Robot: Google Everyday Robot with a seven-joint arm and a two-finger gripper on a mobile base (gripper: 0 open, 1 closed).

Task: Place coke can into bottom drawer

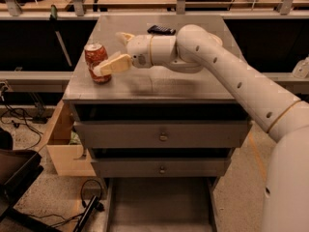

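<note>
The coke can (pixel 95 57) stands upright on the left part of the grey cabinet top (pixel 154 83). My gripper (pixel 109 52) is just right of the can with its fingers spread wide. The near finger (pixel 113 64) crosses in front of the can's lower right side. The far finger (pixel 124 36) is behind and to the right of the can. The can is not lifted. The bottom drawer (pixel 159 204) is pulled out below the two upper drawers, and its grey floor looks bare.
A black flat object (pixel 161 30) lies at the back of the cabinet top. My arm (pixel 231 76) reaches across the right half of the top. A cardboard box (pixel 60 146) sits left of the cabinet, and a black chair (pixel 14 178) is at lower left.
</note>
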